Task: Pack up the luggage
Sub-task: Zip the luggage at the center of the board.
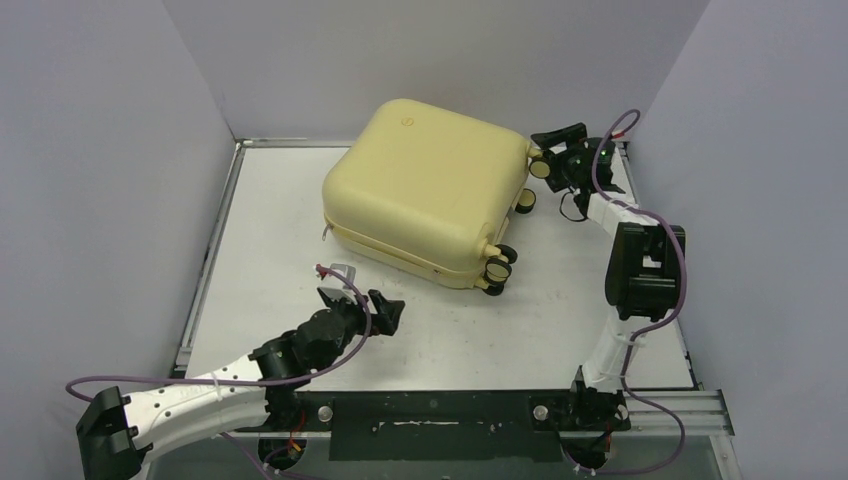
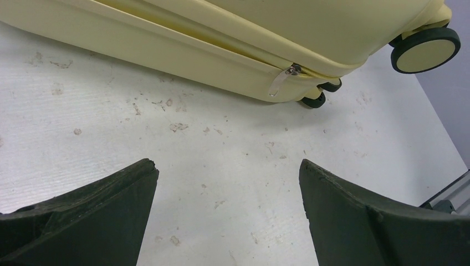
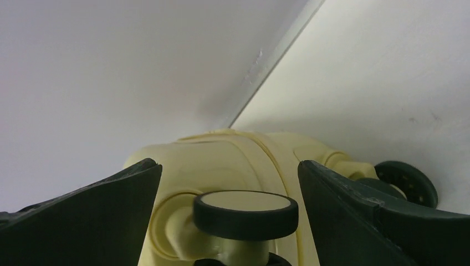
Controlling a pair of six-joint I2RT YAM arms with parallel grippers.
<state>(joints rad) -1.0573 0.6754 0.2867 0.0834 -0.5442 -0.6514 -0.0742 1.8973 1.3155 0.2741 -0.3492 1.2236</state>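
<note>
The luggage [image 1: 425, 185] is a pale yellow hard-shell suitcase lying flat and closed at the middle back of the table. Its black-and-cream wheels [image 1: 497, 268] point right. My left gripper [image 1: 360, 300] stands open just in front of the case's near side, nothing between its fingers. In the left wrist view the zipper pull [image 2: 281, 81] hangs on the seam of the luggage [image 2: 183, 47] ahead. My right gripper [image 1: 558, 152] is open at the far right corner of the case. A caster wheel [image 3: 245, 213] sits between its fingers there without being pinched.
White walls enclose the table on the left, back and right. A metal rail [image 1: 209, 260] runs along the left edge. The black mounting bar [image 1: 440, 412] with both arm bases lies at the near edge. Bare tabletop [image 1: 480, 330] lies in front of the case.
</note>
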